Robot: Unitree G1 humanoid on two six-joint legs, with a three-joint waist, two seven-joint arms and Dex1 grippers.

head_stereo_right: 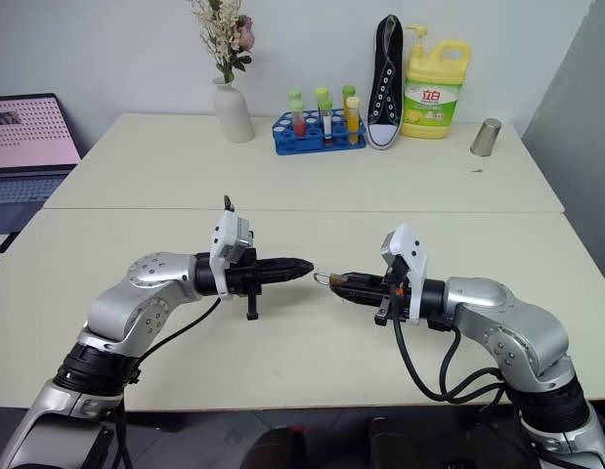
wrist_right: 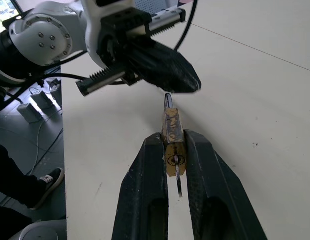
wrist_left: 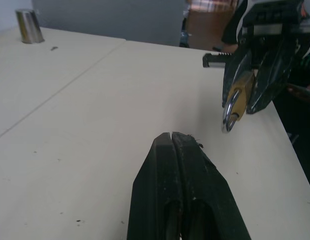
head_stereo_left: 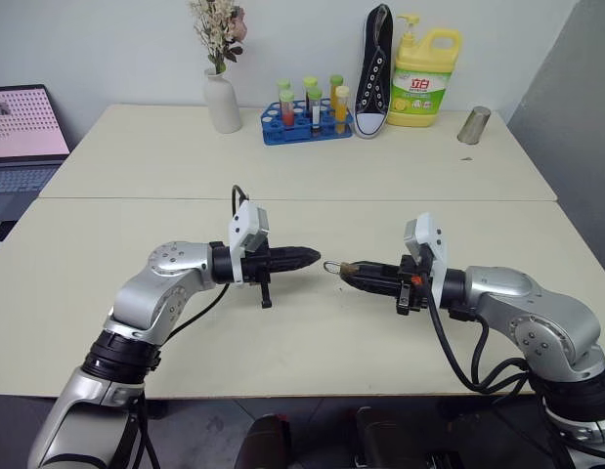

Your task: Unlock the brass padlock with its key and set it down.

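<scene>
My right gripper (wrist_right: 173, 137) is shut on the brass padlock (wrist_right: 172, 131), a small golden body clamped between its two black fingers. The thin silvery shackle (head_stereo_left: 333, 267) sticks out past the fingertips toward my left gripper (head_stereo_left: 313, 256). The left gripper is shut, level and pointing right, its tip a short gap from the shackle and not touching it. The left wrist view shows nothing between its closed fingers (wrist_left: 171, 145), with the padlock (wrist_left: 239, 102) just beyond. A thin silvery sliver (wrist_right: 178, 181) hangs from the keyhole end; I cannot tell if it is the key.
Along the table's (head_stereo_left: 302, 186) far edge stand a white vase with flowers (head_stereo_left: 222, 100), a blue test-tube rack (head_stereo_left: 307, 122), a black shoe (head_stereo_left: 375, 73), a yellow detergent bottle (head_stereo_left: 424, 78) and a metal cup (head_stereo_left: 474, 125). A laptop (head_stereo_left: 23, 137) sits left of the table.
</scene>
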